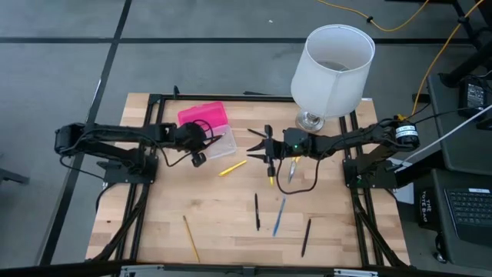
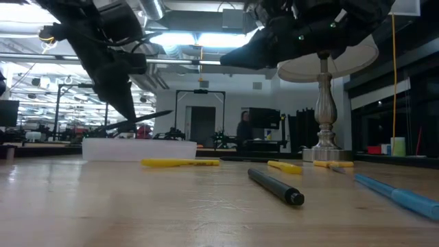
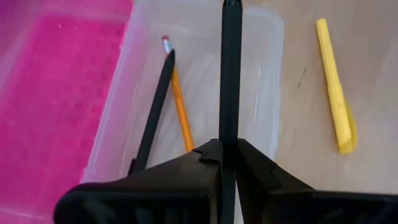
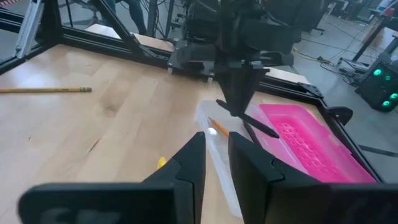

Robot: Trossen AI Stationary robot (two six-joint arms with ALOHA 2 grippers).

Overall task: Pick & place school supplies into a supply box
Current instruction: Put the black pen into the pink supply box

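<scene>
The supply box lies open at the far left-centre: its pink lid (image 1: 202, 115) beside its clear base (image 1: 221, 146). The base (image 3: 205, 74) holds a black pencil (image 3: 157, 102) and an orange pencil (image 3: 180, 106). My left gripper (image 1: 201, 143) is over the base, shut on a black pen (image 3: 230, 68). My right gripper (image 1: 259, 145) is open and empty above the table's middle, right of the box. A yellow marker (image 1: 232, 167) and several more pens and pencils lie flat on the table. My left gripper pinches the black pen (image 3: 229, 134) between its two fingers, coming from above and pointing down. The pen sticks out past the fingertips (image 2: 140, 121), tilted a little off level. It hangs clear above the clear base.
A big white lamp (image 1: 332, 68) stands at the far right. A black pen (image 1: 257, 211), a blue pen (image 1: 278, 216), another black pen (image 1: 306, 237) and a pencil (image 1: 191, 238) lie toward the near edge. Yellow pieces (image 1: 271, 176) lie under my right arm.
</scene>
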